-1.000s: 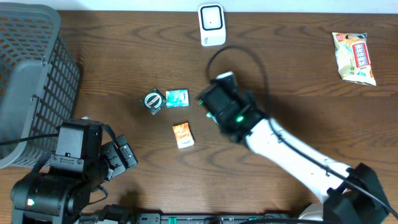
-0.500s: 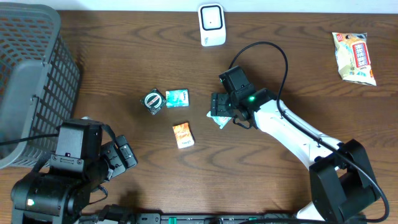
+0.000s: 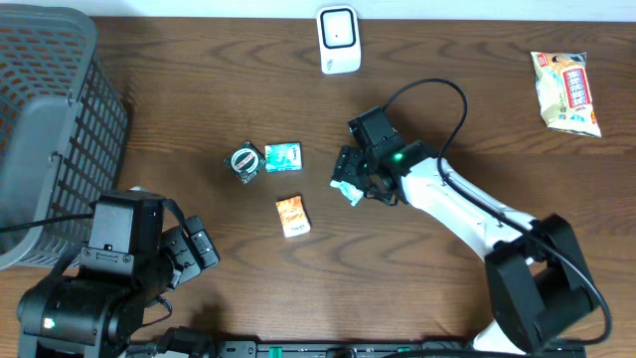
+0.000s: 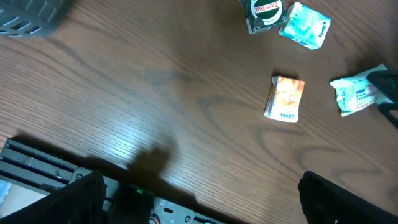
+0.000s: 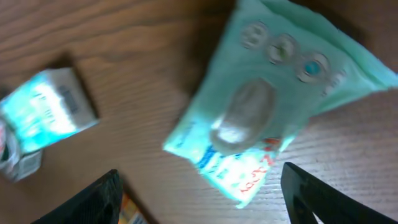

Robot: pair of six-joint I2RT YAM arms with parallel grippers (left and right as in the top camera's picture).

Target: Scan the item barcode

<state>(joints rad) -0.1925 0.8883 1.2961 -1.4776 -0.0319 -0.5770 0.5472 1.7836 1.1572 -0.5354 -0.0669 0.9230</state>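
the pale green tissue packet (image 5: 273,106) lies flat on the brown table (image 3: 199,89), a little toward 3 o'clock from the table's middle as seen from above. it is straight at 6 o'clock of the white scanner (image 3: 338,40), which stands at the table's 12 o'clock edge, well apart from it. the right gripper (image 3: 350,177) hangs low right over the packet, its arm running off toward 4 o'clock. in its own wrist view its two fingers (image 5: 102,199) stand wide apart at the bottom corners; the packet's near corner lies between them and neither finger is seen to press on it, so this hand is wide and holds nothing. the packet is blurred there and its print cannot be read, so whether a barcode faces up cannot be told. at 10 o'clock of the packet lies a small teal packet (image 3: 283,156), with a square dark box with a round label (image 3: 245,161) just beside it at its 9 o'clock. at 8 o'clock of the green packet lies an orange packet (image 3: 292,215), apart from the others. a snack bag (image 3: 566,91) lies alone near the 2 o'clock corner, and a grey basket (image 3: 40,119) fills the 10 o'clock corner. the left gripper (image 4: 199,186) sits at the 7 o'clock corner above bare wood, its fingers spread wide, holding nothing, well apart from every item.
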